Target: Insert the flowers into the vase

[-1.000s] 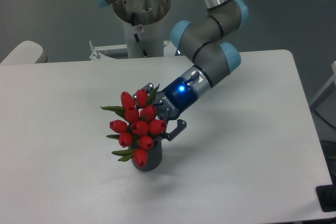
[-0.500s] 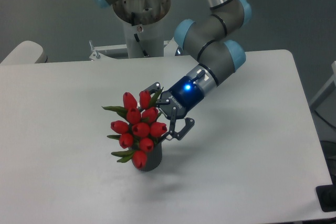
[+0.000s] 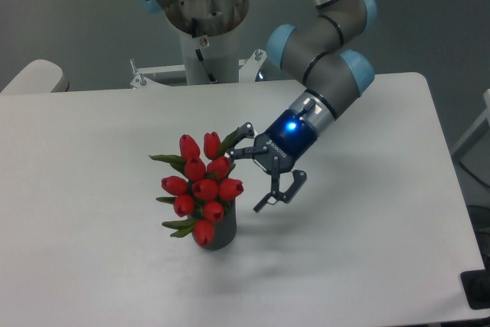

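The flowers (image 3: pixel 200 185), a tight bunch of red tulip buds with dark-green leaves, stand in the vase (image 3: pixel 220 233), a small dark-grey cylinder near the table's middle front. The bunch leans left and hides most of the vase's rim. My gripper (image 3: pixel 249 169) hangs just right of the bunch, tilted down toward it, fingers spread open with nothing between them. Its upper finger (image 3: pixel 239 135) is close to the top-right bud; the lower finger (image 3: pixel 269 198) is apart from the flowers.
The white table (image 3: pixel 367 250) carries only the vase and flowers. The arm's base column (image 3: pixel 203 28) rises behind the far edge. A pale rounded object (image 3: pixel 32 76) sits at the far left, and a dark object (image 3: pixel 478 290) at the right front corner.
The gripper has opened and drawn back to the right, away from the flowers. The bunch stays in the vase, barely shifted.
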Motion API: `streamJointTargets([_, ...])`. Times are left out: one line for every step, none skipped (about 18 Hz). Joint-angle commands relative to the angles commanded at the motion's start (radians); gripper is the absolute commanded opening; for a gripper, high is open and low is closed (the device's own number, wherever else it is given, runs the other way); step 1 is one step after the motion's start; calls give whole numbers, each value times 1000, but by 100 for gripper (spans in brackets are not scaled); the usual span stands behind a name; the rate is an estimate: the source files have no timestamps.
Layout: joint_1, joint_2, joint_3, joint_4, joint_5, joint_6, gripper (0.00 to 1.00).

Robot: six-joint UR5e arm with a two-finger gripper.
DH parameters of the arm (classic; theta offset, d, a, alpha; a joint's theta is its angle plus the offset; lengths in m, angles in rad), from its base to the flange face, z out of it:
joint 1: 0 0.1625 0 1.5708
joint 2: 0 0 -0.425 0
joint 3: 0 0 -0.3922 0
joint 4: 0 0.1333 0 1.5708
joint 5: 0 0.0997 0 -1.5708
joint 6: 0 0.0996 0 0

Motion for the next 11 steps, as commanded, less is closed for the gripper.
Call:
streamJointTargets([8, 0, 9, -2, 20, -5, 100])
streamJointTargets([12, 0, 23, -2, 44, -12, 100])
streamJointTargets([14, 0, 38, -3, 69, -20, 100])
streamJointTargets([18, 0, 58, -3, 98, -29, 100])
streamJointTargets([21, 2, 71, -3, 130, -34, 100])
streamJointTargets([29, 2, 81, -3, 162, -34, 100])
streamJointTargets([37, 3, 104, -3, 196, -35, 100])
streamJointTargets([38, 3, 129, -5, 239, -37, 100])
streamJointTargets([38, 3, 155, -5, 297, -37, 100])
streamJointTargets([40, 2, 185, -6, 358, -37, 100])
streamJointTargets([43, 2, 210, -8, 420, -35, 100])
